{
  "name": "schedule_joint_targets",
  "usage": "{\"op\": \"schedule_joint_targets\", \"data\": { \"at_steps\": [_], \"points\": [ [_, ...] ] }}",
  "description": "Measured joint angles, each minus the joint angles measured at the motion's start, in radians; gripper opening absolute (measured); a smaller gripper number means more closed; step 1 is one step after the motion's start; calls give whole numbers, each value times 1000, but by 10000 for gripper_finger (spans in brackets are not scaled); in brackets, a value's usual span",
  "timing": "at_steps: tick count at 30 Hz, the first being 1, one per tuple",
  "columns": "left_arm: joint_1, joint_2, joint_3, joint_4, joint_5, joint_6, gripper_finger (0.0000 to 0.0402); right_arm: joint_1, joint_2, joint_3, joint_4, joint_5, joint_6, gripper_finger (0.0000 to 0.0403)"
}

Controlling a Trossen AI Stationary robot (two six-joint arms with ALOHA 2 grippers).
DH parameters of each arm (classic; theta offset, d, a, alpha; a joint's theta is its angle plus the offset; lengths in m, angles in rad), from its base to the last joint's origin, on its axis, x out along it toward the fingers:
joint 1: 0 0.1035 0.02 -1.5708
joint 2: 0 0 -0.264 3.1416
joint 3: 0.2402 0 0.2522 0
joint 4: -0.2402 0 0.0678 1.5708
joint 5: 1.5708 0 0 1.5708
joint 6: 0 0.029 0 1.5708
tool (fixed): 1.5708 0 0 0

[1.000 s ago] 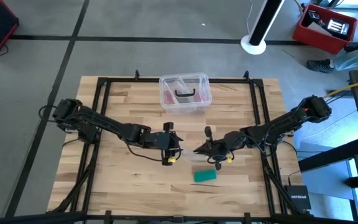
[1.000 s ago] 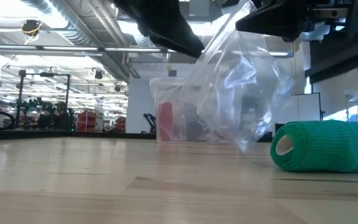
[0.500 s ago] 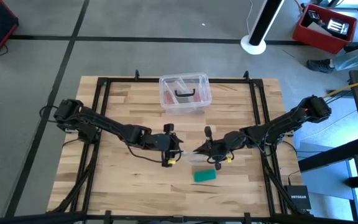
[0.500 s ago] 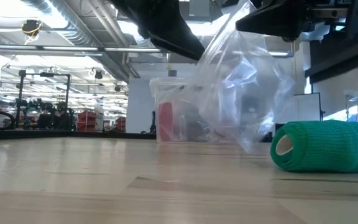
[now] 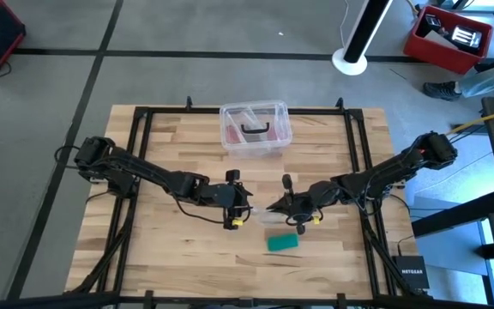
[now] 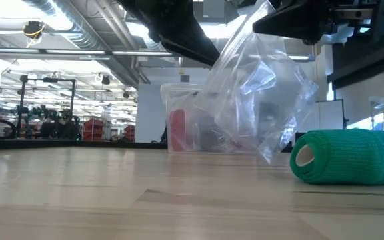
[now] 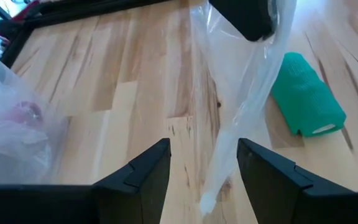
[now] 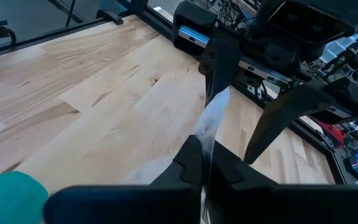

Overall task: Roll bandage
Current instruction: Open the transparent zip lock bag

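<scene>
Table [image 5: 170,249]: you see a light wooden top with a dark frame running along its edges; both arms reach in over it toward the middle.
Left arm [image 5: 144,176]: it extends from the table's left side toward the centre.
Right arm [image 5: 384,176]: it extends from the right side toward the centre.
Clear plastic box [image 5: 256,129]: it sits at the far middle of the table, well apart from both grippers, with pinkish contents inside.
Plastic bag [image 6: 259,100]: you see a clear, crumpled bag hanging between the two grippers above the table.
Bandage [image 5: 283,243]: you find it as a compact teal-green roll lying on its side on the table, near the front, just beside the right gripper and touched by neither gripper.
Left gripper [image 7: 202,163]: its fingers are spread, with the bag's side edge hanging between them.
Right gripper [image 8: 205,163]: its fingers are pressed together, pinching the plastic bag.
</scene>
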Motion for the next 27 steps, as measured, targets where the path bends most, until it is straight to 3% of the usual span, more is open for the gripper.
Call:
{"op": "schedule_joint_targets", "data": {
  "at_steps": [20,27],
  "points": [
    [-15,16,0,129,-2,9,178,0,0,0,82,-19,1,2],
    [-21,21,0,172,84,-12,178,0,1,0,75,-18,1,2]
  ]
}}
